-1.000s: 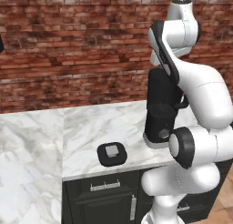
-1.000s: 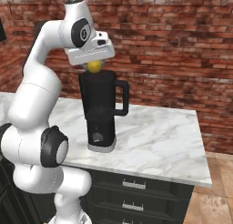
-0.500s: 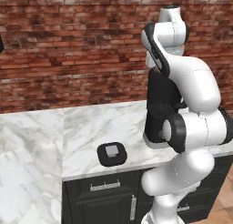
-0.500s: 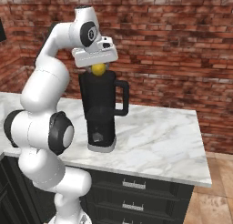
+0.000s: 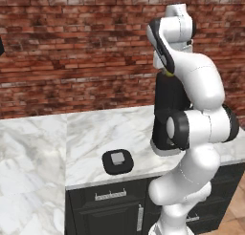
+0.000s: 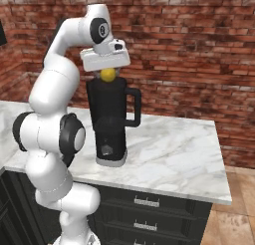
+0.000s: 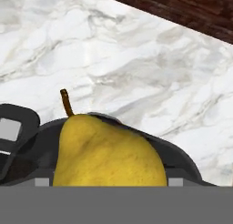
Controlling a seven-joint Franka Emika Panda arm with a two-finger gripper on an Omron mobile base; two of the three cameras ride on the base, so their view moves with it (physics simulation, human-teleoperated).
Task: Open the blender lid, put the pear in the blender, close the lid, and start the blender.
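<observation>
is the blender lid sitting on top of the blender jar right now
No, the blender lid lies flat on the marble counter, off to the side of the blender.

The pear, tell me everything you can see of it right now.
The pear is small and yellow with a smooth, faintly mottled skin and a short brown stem on its narrow end. It is held in the gripper just above the open top of the blender, so it hangs over the dark jar rather than resting inside it. From the right base view it shows as a yellow blob right under the hand; the hand view shows the jar's rim curving behind it.
</observation>
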